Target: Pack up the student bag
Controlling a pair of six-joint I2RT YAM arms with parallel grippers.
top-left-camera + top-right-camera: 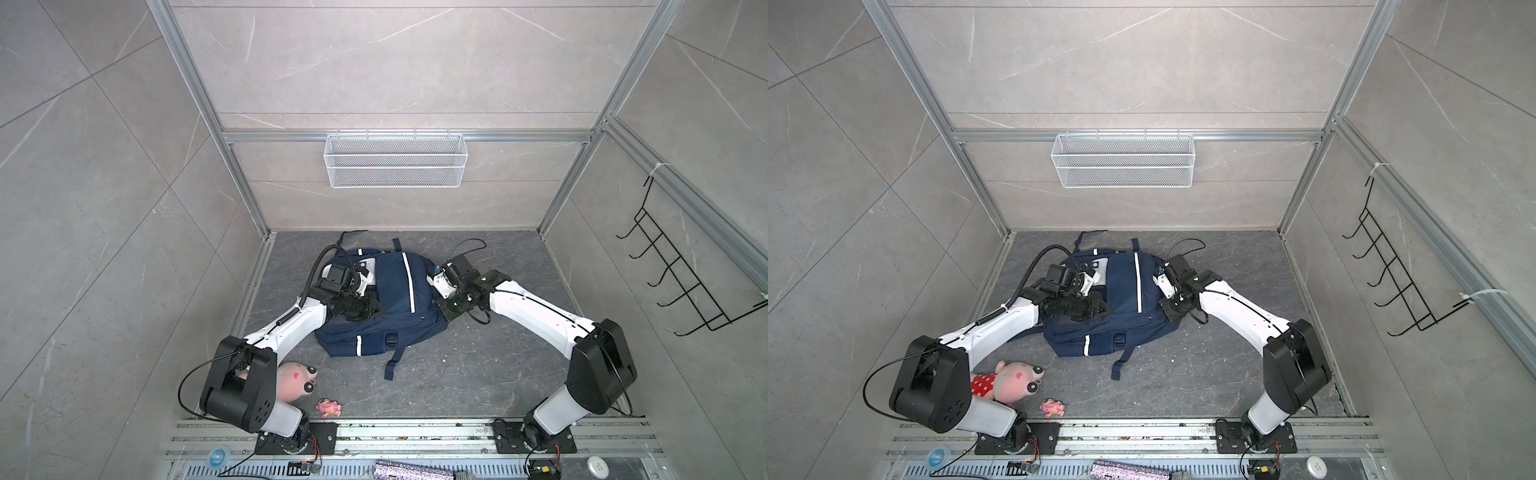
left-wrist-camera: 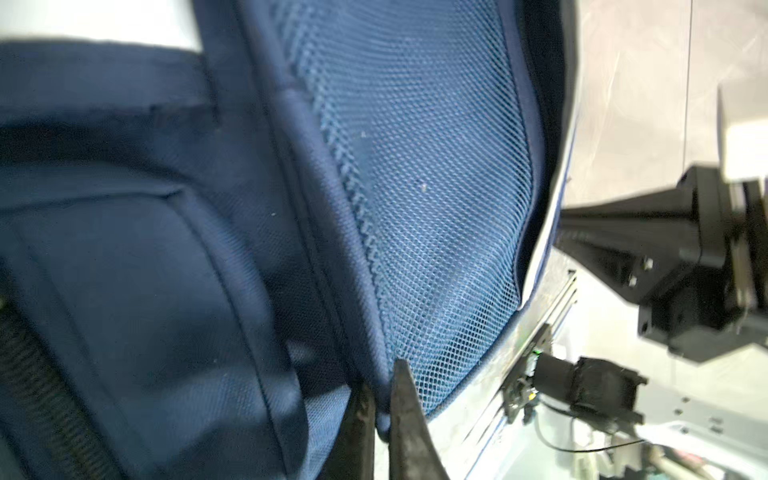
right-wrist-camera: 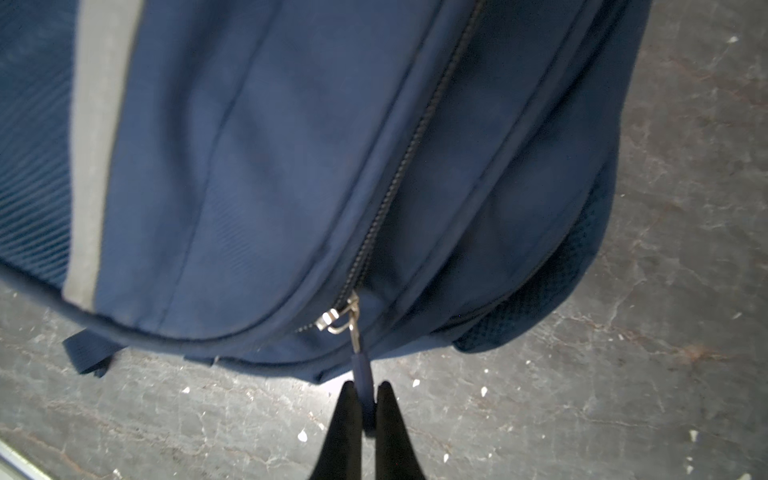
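Navy fabric fills both wrist views. The student bag (image 1: pixel 399 299) lies flat on the dark grey floor (image 1: pixel 465 374) in the middle of the cell, between the two arms, with its white stripes facing up in both top views. The right gripper (image 3: pixel 365 388) is clenched on the blue zip pull (image 3: pixel 360 365), which hangs from the metal slider (image 3: pixel 334 322) at the bag's rounded end. The zip teeth (image 3: pixel 399 178) running away from the slider look meshed along all that shows. The left gripper (image 2: pixel 382 376) is pinched tight on the piped seam beside the light-blue mesh pocket (image 2: pixel 436 187) on the bag's other side, which I take to be a bracing hold while the zip is worked. I cannot tell whether the zip is about to be opened or has just been closed, and nothing shows what is inside. A pink plush pig (image 1: pixel 297 380) and a small pink toy (image 1: pixel 329 408) lie on the floor near the left arm's base, well apart from the bag. If those are meant to go in, the packing is at an early stage: the bag has to be opened, the toys lifted in, and the zip run shut.
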